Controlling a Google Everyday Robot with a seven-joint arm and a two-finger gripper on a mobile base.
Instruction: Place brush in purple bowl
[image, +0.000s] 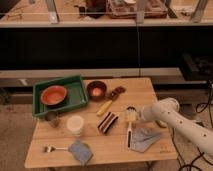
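The brush (129, 131) lies on the wooden table (60, 135) right of centre, white handle pointing toward the front edge, round head (131, 111) at its far end. My gripper (134, 116) sits at the tip of the white arm (170, 117), which reaches in from the right. It is right at the brush head, low over the table. The purple bowl (96, 90) stands at the back middle of the table, left of and beyond the gripper, with something pale inside.
A green tray (75, 86) at the back left holds an orange bowl (53, 95). A yellow-handled tool (105, 106), a striped block (107, 121), a white cup (75, 125), a metal cup (51, 118), a small pronged utensil (52, 148) and two grey cloths (80, 151) (145, 138) lie about.
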